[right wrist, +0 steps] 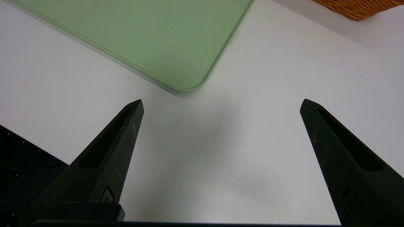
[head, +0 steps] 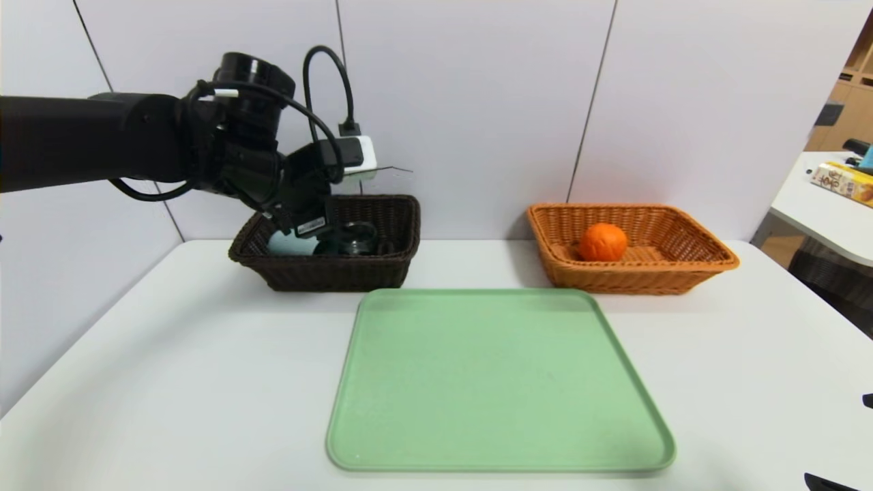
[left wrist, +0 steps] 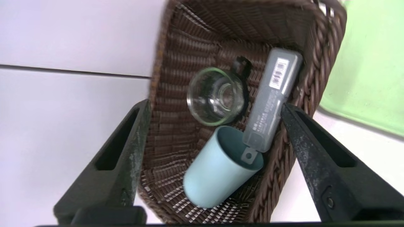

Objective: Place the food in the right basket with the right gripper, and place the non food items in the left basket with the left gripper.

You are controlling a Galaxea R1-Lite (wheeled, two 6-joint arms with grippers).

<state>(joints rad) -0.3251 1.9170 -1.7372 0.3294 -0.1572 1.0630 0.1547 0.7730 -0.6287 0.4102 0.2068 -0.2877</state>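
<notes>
An orange (head: 601, 242), the food, lies in the orange-tan right basket (head: 682, 266). The dark brown left basket (head: 327, 273) holds the non food items. A blue-grey tumbler (left wrist: 208, 176) lies on its side, a clear glass cup (left wrist: 214, 96) sits beside it, and a grey labelled case (left wrist: 271, 97) leans against the basket wall with its end over the tumbler's mouth. My left gripper (left wrist: 214, 104) hovers over this basket, open, with nothing between its fingers. My right gripper (right wrist: 221, 101) stands open and empty low over the bare table, near the tray's corner.
A green tray (head: 498, 382) lies bare in the middle of the white table (head: 170, 375), in front of both baskets. A wall runs close behind the baskets. A second table with a yellow box (head: 842, 181) stands off to the right.
</notes>
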